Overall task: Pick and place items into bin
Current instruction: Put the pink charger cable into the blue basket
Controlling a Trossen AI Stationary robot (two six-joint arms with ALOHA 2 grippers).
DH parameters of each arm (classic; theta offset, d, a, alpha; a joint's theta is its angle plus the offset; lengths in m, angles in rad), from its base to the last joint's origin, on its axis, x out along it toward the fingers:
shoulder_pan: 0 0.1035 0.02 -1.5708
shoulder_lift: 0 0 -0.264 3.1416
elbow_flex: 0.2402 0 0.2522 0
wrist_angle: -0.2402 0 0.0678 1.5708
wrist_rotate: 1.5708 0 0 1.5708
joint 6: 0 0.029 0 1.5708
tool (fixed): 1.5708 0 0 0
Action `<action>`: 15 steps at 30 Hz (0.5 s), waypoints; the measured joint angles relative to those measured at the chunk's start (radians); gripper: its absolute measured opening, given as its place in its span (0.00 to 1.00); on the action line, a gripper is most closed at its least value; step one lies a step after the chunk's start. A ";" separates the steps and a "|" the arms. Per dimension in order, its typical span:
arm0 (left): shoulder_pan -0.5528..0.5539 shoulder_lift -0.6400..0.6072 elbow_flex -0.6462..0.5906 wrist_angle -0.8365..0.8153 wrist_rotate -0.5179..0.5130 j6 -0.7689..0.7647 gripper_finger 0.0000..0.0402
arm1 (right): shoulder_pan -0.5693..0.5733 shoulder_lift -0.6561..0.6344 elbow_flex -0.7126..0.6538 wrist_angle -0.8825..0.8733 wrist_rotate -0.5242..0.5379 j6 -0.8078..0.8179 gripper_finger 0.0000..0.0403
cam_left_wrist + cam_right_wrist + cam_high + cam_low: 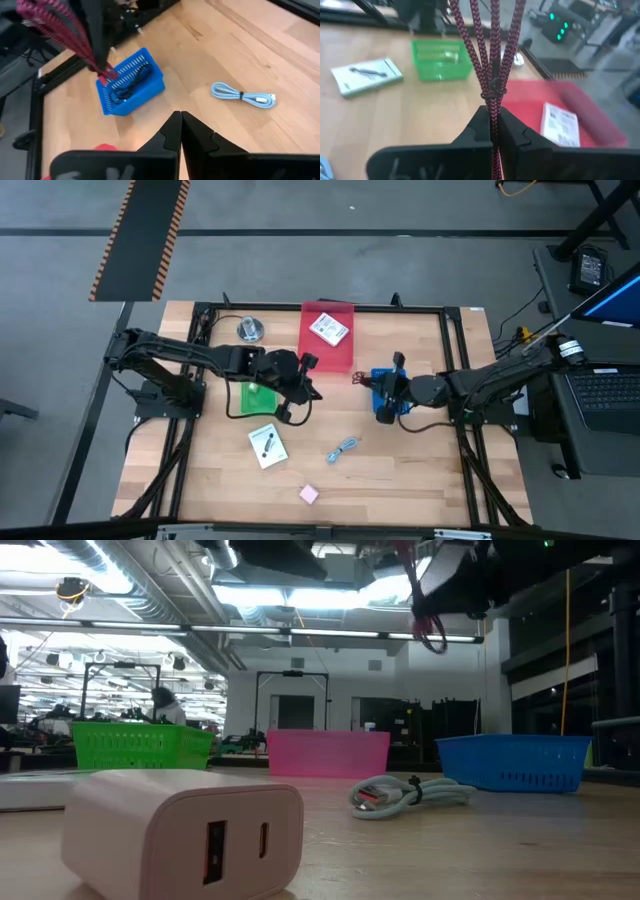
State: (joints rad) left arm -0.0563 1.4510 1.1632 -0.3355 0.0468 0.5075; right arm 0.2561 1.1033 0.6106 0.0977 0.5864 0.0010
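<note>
My right gripper (492, 116) is shut on a coiled maroon cable (490, 45) and is held above the table between the red bin (328, 340) and the blue bin (392, 402). A black cable (127, 86) lies in the blue bin. My left gripper (180, 119) is shut with nothing in it, above the table next to the green bin (256, 396). One white card (329, 329) lies in the red bin. Another white card (267, 445), a light blue cable (343, 448) and a pink cube (309, 494) lie on the table. My right gripper pinches the maroon cable's bundled strands between its two fingers, just behind the knot (492, 95) that binds them. The strands run along the fingers and out past their tips. The cable is lifted clear of the table, and a loop (430, 628) droops below the gripper.
A round silver disc (249, 329) stands at the far left of the table. In the low view a pale pink charger block (180, 830) sits close to the camera. Bare wood lies along the near edge around the pink cube.
</note>
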 joint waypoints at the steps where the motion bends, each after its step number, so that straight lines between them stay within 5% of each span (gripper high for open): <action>1: 0.000 0.000 -0.017 0.018 0.003 0.000 0.01 | -0.002 0.000 0.000 -0.025 0.006 0.024 0.00; 15: 0.040 -0.006 -0.234 0.284 -0.004 -0.029 0.01 | -0.033 -0.005 0.140 -0.671 0.003 0.556 0.00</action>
State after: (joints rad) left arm -0.0166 1.4448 0.9288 -0.0518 0.0432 0.4783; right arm 0.2236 1.0981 0.7503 -0.5731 0.5898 0.5575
